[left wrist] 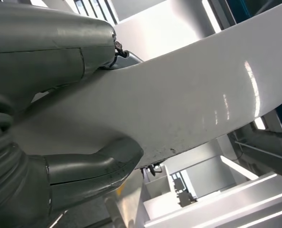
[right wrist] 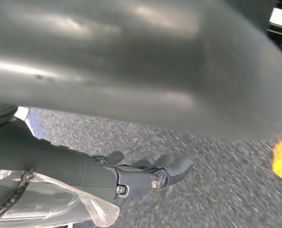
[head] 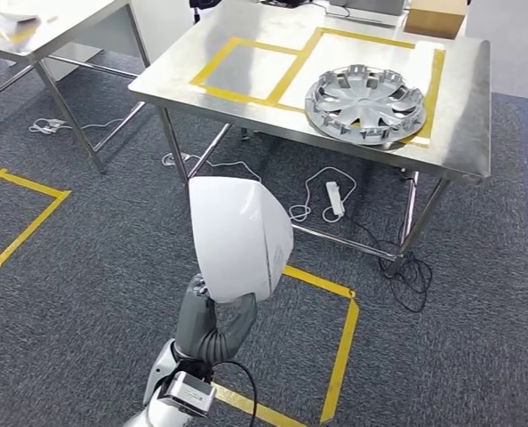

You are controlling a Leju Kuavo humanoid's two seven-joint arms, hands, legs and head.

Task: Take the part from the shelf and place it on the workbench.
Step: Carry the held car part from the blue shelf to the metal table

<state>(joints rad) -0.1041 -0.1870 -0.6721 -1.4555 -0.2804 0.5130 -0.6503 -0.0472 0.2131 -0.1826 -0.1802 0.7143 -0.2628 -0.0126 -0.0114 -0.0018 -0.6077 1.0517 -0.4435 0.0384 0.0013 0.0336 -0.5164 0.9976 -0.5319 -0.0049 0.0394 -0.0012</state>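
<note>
At the lower left of the head view my left hand [head: 207, 325] grips the white part [head: 240, 238] from below, thumb on one face and fingers on the other, so the curved shell stands upright above my wrist and clears the floor while I carry it. It hangs mid-frame, well apart from the workbench [head: 180, 76] in the upper half. Further right on that bench lies a silver wheel cover [head: 365, 103] inside the yellow tape, so I judge the taped square beside it is mine. My right hand [right wrist: 146, 175] hangs over the carpet, fingers loosely extended, holding nothing.
</note>
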